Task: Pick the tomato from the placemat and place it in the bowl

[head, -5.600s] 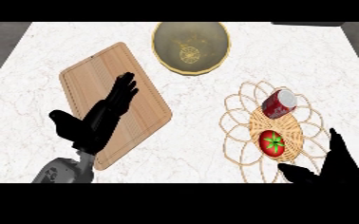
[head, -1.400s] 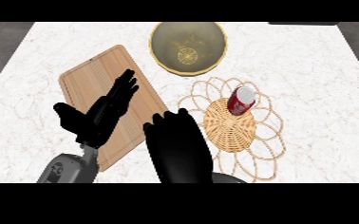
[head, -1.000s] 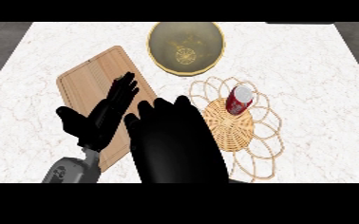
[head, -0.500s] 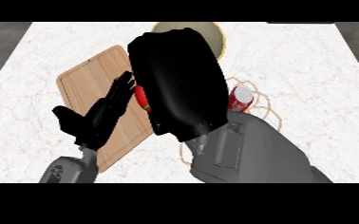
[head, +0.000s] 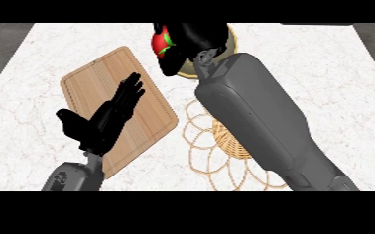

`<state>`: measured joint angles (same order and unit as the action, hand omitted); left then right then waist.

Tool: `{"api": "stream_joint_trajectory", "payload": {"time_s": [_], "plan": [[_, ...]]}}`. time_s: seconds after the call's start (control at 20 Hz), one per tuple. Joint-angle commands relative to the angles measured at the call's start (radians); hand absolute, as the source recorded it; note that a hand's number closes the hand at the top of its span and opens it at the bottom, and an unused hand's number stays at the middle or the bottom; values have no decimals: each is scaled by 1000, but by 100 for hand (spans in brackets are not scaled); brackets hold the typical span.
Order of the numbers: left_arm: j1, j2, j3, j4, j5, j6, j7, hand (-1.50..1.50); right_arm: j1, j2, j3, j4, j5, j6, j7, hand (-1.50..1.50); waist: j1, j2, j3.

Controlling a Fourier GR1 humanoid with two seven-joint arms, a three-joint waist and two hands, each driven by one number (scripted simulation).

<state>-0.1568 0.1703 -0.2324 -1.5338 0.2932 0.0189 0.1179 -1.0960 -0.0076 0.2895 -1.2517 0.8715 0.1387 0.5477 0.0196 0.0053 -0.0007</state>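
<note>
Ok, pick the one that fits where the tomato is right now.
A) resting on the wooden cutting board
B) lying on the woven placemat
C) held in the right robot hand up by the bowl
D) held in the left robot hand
C: the tomato shows red inside the curled right robot hand, up by the bowl, well off the placemat.

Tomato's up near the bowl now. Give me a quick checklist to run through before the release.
1. Tomato held in right robot hand, fingers curled round it: ok.
2. Robot hand above the bowl: looks close, tomato sits toward its left edge: cannot tell.
3. Bowl's inside free: mostly hidden by the hand and forearm: cannot tell.
4. Left robot hand open over the cutting board, out of the way: ok.
5. Placemat clear of the tomato: ok.
</note>
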Motion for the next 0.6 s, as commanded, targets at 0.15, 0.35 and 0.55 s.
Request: {"api": "stream_joint_trajectory", "payload": {"time_s": [0.15, 0.35, 0.55], "plan": [[19, -13, -11, -21, -4, -15, 8, 0, -103, -25, -76, 425, 73, -217, -234, 150, 29, 10, 0], [-35, -10, 7, -28, 3, -13, 56, 0, -177, -8, -109, 627, 107, -313, -286, 150, 32, 12, 0], [-14, 5, -1, -50, 1, -38, 41, 0, -174, -19, -89, 790, 156, -270, -234, 150, 50, 18, -1]]}}
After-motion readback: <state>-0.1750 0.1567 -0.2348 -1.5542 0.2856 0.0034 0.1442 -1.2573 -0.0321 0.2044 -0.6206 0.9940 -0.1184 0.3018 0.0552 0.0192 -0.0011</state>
